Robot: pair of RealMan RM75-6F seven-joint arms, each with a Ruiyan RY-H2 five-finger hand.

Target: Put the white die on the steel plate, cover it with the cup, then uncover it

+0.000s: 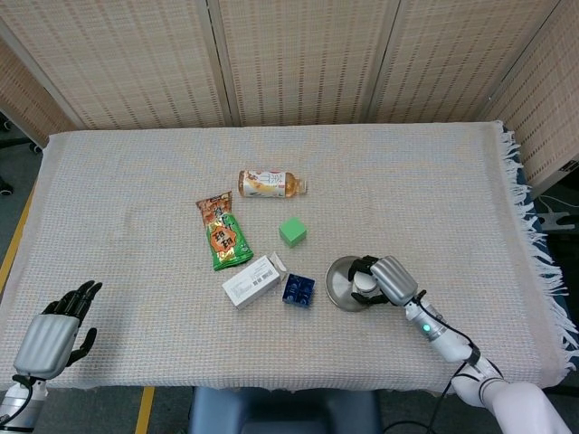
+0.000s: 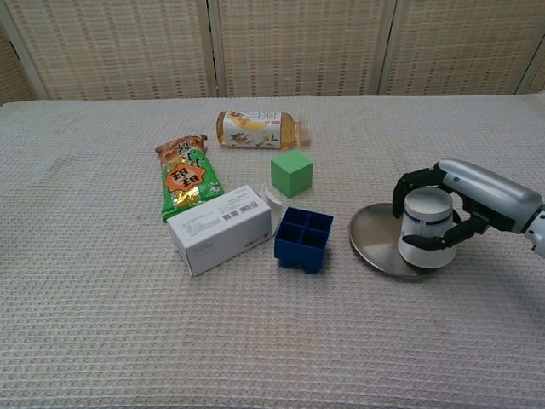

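Note:
A white cup (image 2: 426,230) stands upside down on the right part of the steel plate (image 2: 375,239), which lies right of centre on the table. My right hand (image 2: 477,196) wraps the cup from the right, fingers behind it and thumb in front, and holds it. In the head view the cup (image 1: 365,283) shows only partly under my right hand (image 1: 393,278) on the plate (image 1: 339,280). No white die can be seen in either view. At the table's near left corner my left hand (image 1: 52,339) hovers open and holds nothing.
Left of the plate sit a blue compartment tray (image 2: 304,238), a white box (image 2: 221,228) and a green snack packet (image 2: 186,179). A green cube (image 2: 292,172) and a lying drink bottle (image 2: 255,129) are further back. The cloth's fringed edge (image 1: 543,262) runs down the right.

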